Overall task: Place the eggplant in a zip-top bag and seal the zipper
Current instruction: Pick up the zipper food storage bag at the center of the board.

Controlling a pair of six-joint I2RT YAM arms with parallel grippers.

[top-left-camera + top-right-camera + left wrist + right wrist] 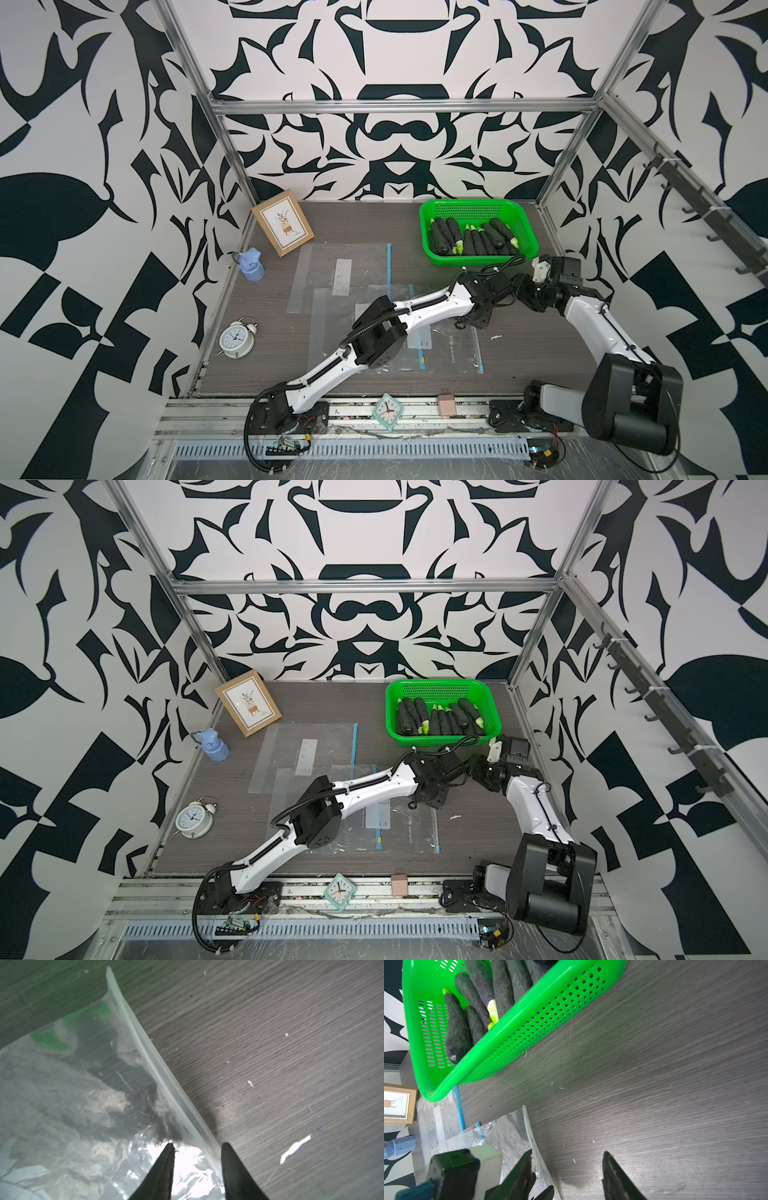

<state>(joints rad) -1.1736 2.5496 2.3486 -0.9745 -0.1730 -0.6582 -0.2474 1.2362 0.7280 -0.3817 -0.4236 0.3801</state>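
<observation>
Several dark eggplants [473,240] [500,987] lie in a green basket [478,258] [539,1022] at the back right. A clear zip-top bag [453,349] [83,1095] [508,1132] lies flat on the table in front of the basket. My left gripper [478,321] [198,1145] is down at the bag's zipper edge. It is open, and its jaws straddle the whitish zipper strip [162,1076]. My right gripper [513,293] [568,1151] is open close beside it. One of its fingers is over the bag's edge and the other over bare table.
More clear bags [345,270] with blue zippers overlap at mid-table. A picture frame [283,227], a blue bottle [251,266] and a white alarm clock [236,338] stand along the left side. A mint clock [387,409] and a pink block [446,405] sit on the front rail.
</observation>
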